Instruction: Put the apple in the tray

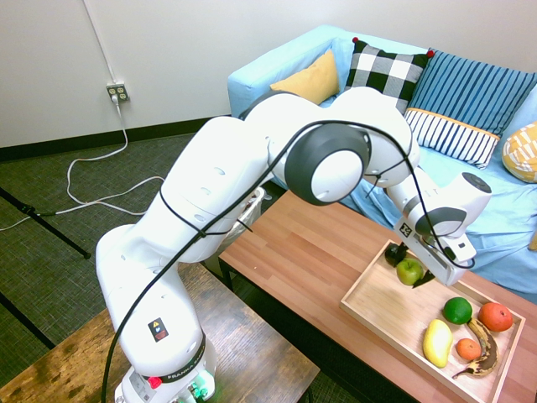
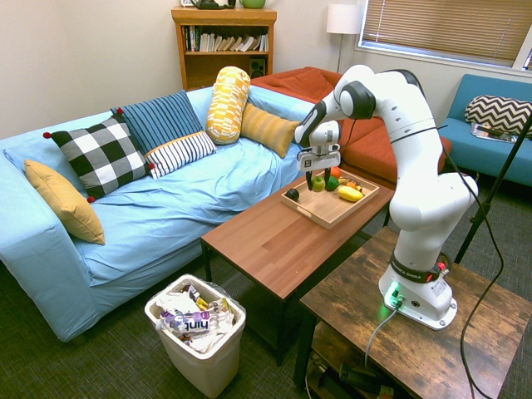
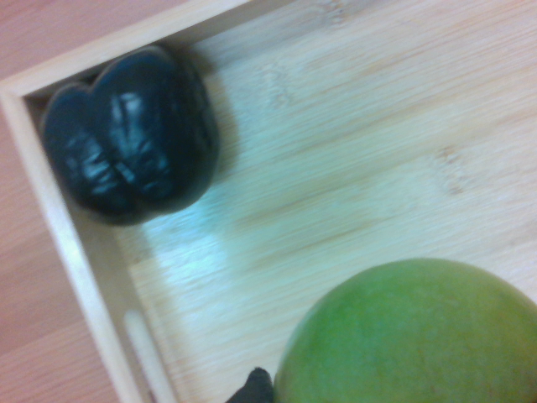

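Yellow-green apple (image 1: pixel 409 270) over the pale tray (image 1: pixel 379 312).
My end effector (image 1: pixel 419 273) pinches the apple; I lower gently, clear of the dark bell pepper, then release.

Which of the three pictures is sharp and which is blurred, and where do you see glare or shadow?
Wrist view: soft focus; the round yellow-green apple is a blur, the small dark bell pepper shows pale glare patches, and the pale wooden tray has a bluish sheen. First exterior view: sharp, evenly lit, with a small shadow under the apple. Second exterior view: sharp, with wide-angle bending at the edges.
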`<control>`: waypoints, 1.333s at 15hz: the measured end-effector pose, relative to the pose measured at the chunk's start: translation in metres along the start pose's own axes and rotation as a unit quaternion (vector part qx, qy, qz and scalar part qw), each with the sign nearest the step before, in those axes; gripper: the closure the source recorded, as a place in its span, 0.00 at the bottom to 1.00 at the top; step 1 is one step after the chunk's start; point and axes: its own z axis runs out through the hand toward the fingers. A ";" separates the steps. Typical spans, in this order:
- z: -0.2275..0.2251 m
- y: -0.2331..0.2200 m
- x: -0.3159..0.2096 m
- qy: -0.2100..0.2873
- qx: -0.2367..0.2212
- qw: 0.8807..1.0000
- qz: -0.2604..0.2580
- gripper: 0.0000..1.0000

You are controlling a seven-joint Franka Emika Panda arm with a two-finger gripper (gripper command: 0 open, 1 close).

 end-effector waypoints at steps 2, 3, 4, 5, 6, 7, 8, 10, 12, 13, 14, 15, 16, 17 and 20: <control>0.018 -0.001 0.014 -0.006 -0.005 1.000 0.005 1.00; 0.025 -0.002 0.018 -0.007 -0.008 1.000 0.005 1.00; 0.029 -0.003 0.022 -0.009 -0.009 1.000 0.006 1.00; 0.032 -0.004 0.024 -0.011 -0.011 1.000 0.005 1.00; 0.034 -0.005 0.025 -0.014 -0.013 1.000 0.004 1.00; 0.038 -0.005 0.024 -0.016 -0.016 1.000 0.003 1.00; 0.042 -0.005 0.023 -0.019 -0.018 1.000 0.003 1.00; 0.049 -0.005 0.023 -0.022 -0.022 1.000 0.002 1.00; 0.054 -0.005 0.022 -0.026 -0.022 0.999 0.004 0.00; 0.055 -0.005 0.022 -0.027 -0.021 0.999 0.005 0.00; 0.055 -0.005 0.022 -0.027 -0.020 0.999 0.005 0.00; 0.054 -0.005 0.022 -0.028 -0.019 0.999 0.004 0.00; 0.054 -0.005 0.022 -0.028 -0.019 0.999 0.003 0.00; 0.054 -0.005 0.022 -0.028 -0.019 0.999 0.001 0.00; 0.052 -0.004 0.024 -0.026 -0.018 0.999 -0.004 0.00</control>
